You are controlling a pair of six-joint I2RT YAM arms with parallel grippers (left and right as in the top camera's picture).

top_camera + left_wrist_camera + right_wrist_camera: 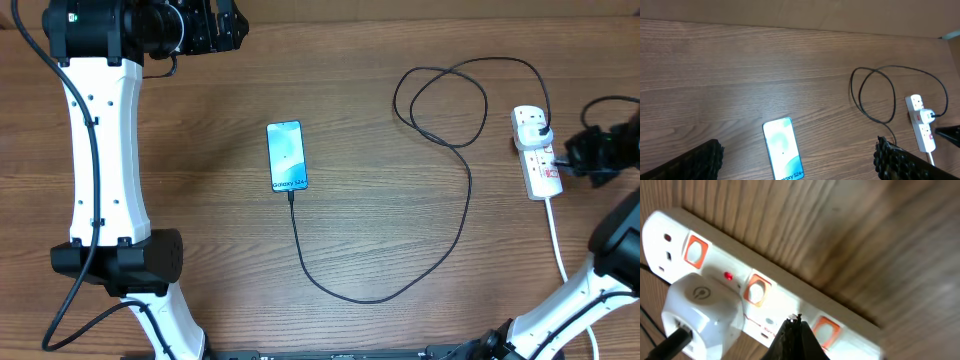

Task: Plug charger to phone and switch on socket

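While my right gripper [794, 326] has its 2 fingers pressed together with nothing between them, their shared tip sits over the face of the socket [790, 287], between 2 of its orange-framed switches [756, 291]. I cannot tell if it touches. Just beside that spot a white adapter [700, 311] fills an outlet, and a small red light [728, 276] glows on the socket next to it. My left gripper [228, 26] stands spread wide, its fingers [697, 161] holding nothing. It is raised above the table [400, 260], well apart from the socket. The charger [470, 200] leaves the adapter as a thin black cable, coils in loose loops just beside the socket, then sweeps away from it in a long curve. Its tip meets the text end of the phone [287, 156], which lies flat with its screen lit, well apart from the socket, between it and the left arm.
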